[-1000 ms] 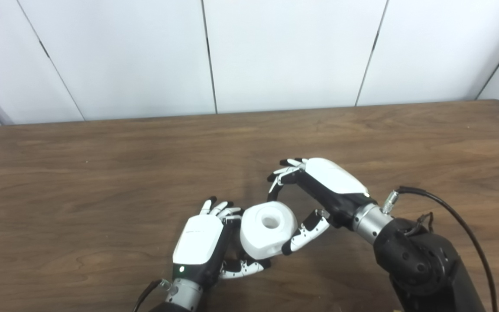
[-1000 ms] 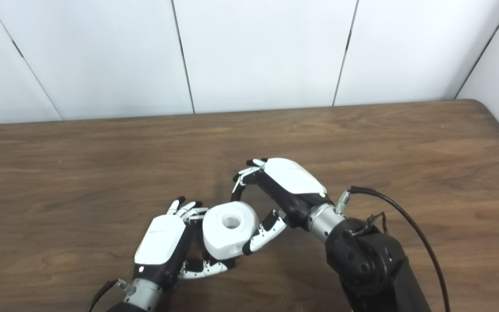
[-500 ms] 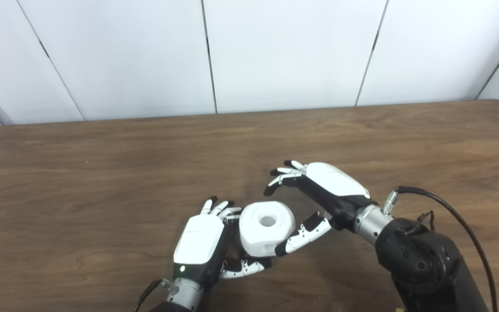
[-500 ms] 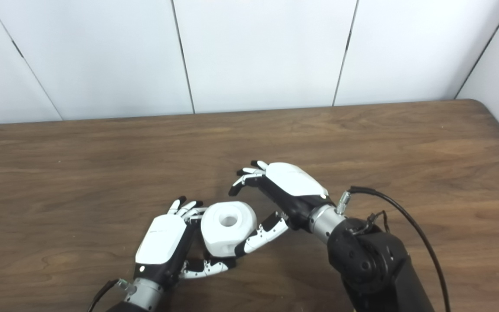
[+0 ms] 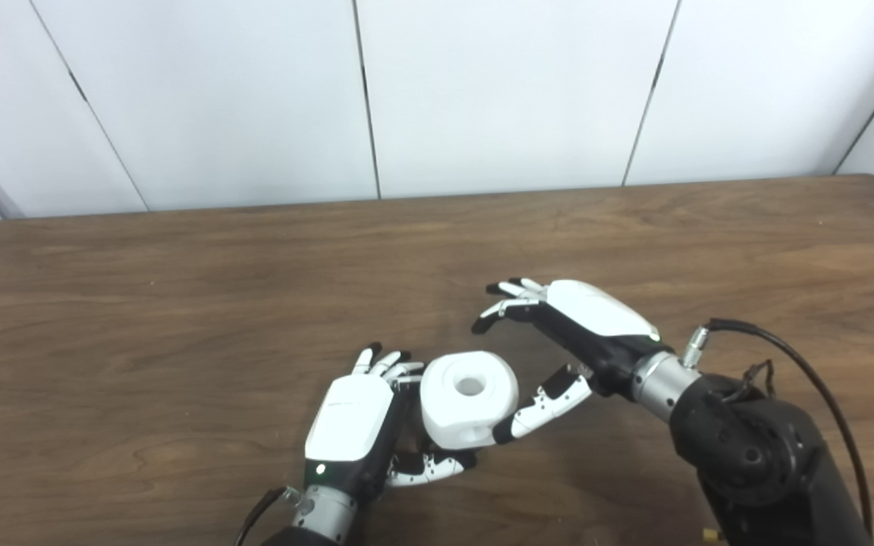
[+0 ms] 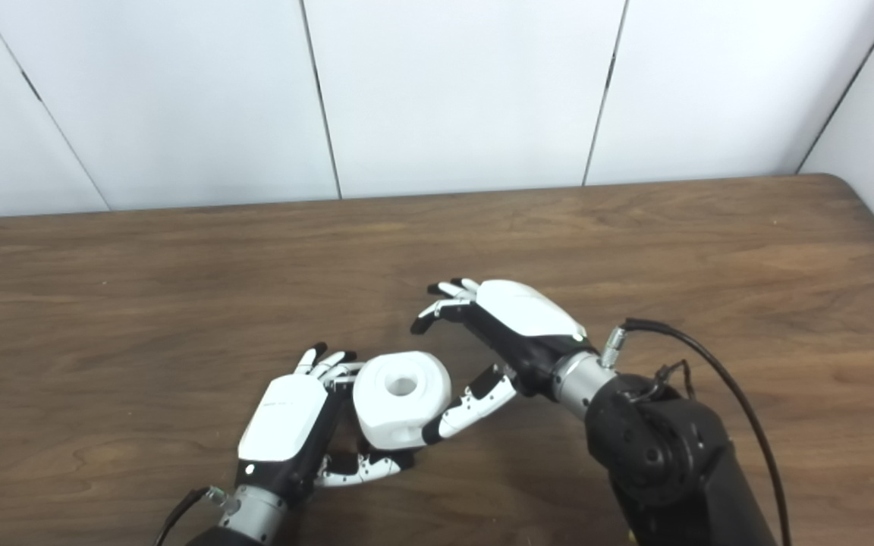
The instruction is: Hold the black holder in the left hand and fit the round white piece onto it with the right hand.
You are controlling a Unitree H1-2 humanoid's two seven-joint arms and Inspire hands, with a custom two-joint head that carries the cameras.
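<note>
Since a second ago the right hand (image 5: 558, 345) has let go and drawn back to its own side; its fingers (image 5: 509, 296), which curled over the far edge of the round white piece (image 5: 469, 398), now sit lifted clear of it and spread apart; only its thumb (image 5: 539, 406) lies just beside the piece's right flank, possibly touching. Holding nothing, the right hand is open. The left hand (image 5: 365, 425) has not shifted; it wraps the left and underside of the white piece, thumb curled below it, fingers behind it. The black holder is hidden; only dark glimpses show between the left hand's fingers and the piece, so whether the piece is fully seated on it cannot be told. The piece's round hole faces upward, directly between the two hands, over the wooden table (image 5: 179, 303).

Judging from this, the fitting looks nearly or wholly done. To finish well, the left hand should keep its grip steady and level; the right hand should come back only to press straight down on the top face, never sideways, so the piece does not tilt or pop off.
</note>
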